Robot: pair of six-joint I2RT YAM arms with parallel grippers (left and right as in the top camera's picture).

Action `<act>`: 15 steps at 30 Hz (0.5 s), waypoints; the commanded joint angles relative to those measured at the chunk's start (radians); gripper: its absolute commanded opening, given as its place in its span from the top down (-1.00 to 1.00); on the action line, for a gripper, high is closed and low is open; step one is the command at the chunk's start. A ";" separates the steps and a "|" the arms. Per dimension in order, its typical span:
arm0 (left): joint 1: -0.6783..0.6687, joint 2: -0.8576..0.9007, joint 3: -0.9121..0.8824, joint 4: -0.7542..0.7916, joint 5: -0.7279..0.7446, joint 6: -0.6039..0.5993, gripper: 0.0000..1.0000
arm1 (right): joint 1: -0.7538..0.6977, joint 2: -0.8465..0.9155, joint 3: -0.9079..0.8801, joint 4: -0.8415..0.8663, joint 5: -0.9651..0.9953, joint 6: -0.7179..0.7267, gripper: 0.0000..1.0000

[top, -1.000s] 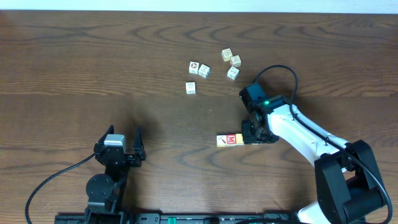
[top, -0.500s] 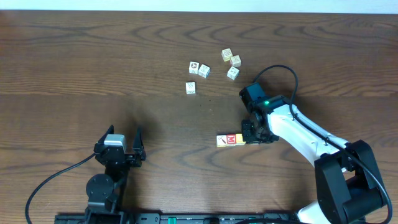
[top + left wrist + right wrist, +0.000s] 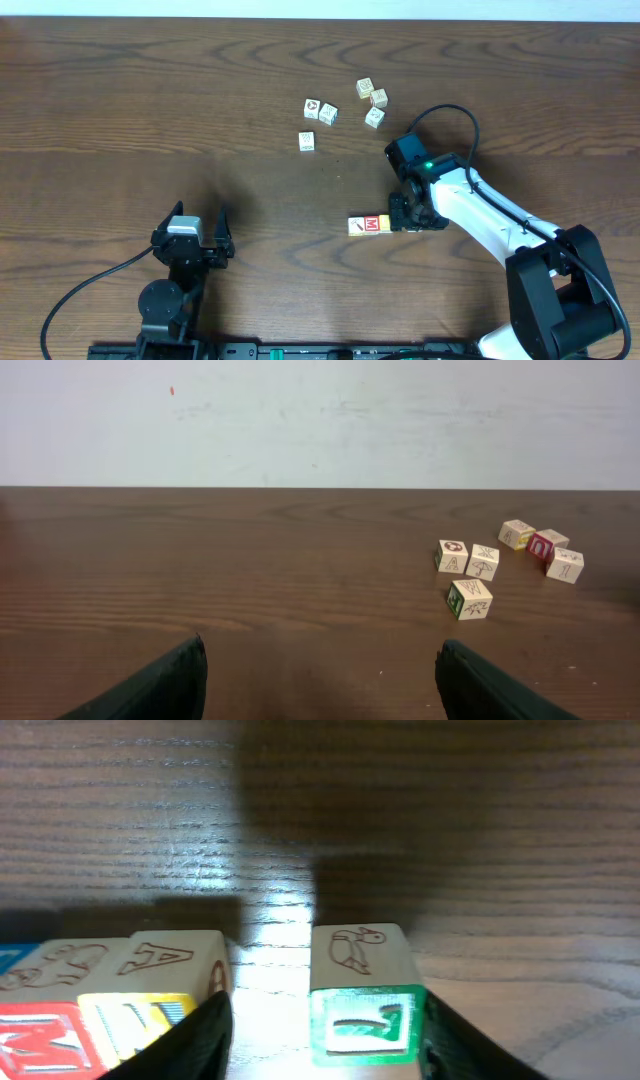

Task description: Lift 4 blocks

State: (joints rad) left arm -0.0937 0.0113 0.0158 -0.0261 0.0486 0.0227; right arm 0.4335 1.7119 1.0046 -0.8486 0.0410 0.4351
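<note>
The green block (image 3: pixel 365 1020), duck on top, sits on the tabletop (image 3: pixel 450 820) squarely between the right jaws, which stand part open, a gap showing on one side, gripping nothing. Beyond that jaw the row runs sideways: the yellow block (image 3: pixel 150 1010) marked "A", then the red block (image 3: pixel 40 1040) with a white "M". The left jaws gape wide, far off.

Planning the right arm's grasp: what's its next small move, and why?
Probably close the right claw on the green-faced wooden cube: it sits between the open fingers, close against one, with a gap to the other, and apart from the yellow-faced wooden cube beside it.
</note>
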 commanded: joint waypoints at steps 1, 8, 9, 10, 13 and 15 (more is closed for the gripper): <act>-0.002 -0.005 -0.012 -0.044 -0.016 -0.005 -0.47 | 0.007 -0.008 -0.006 -0.004 0.007 -0.002 -0.14; -0.002 -0.005 -0.012 -0.044 -0.016 -0.005 -0.47 | 0.007 -0.008 -0.052 0.025 0.007 -0.001 -0.15; -0.002 -0.005 -0.012 -0.044 -0.016 -0.005 -0.47 | 0.007 -0.008 -0.067 0.039 0.007 -0.001 -0.15; -0.002 -0.005 -0.012 -0.044 -0.016 -0.005 -0.47 | 0.007 -0.008 -0.084 0.053 0.007 -0.001 -0.15; -0.002 -0.005 -0.012 -0.044 -0.016 -0.005 -0.47 | 0.007 -0.008 -0.113 0.075 0.006 -0.001 -0.12; -0.002 -0.005 -0.012 -0.044 -0.016 -0.005 -0.47 | 0.006 -0.008 -0.112 0.075 0.007 -0.002 -0.09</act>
State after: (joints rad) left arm -0.0937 0.0109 0.0158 -0.0261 0.0490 0.0227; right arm 0.4335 1.7073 0.9051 -0.7799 0.0353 0.4339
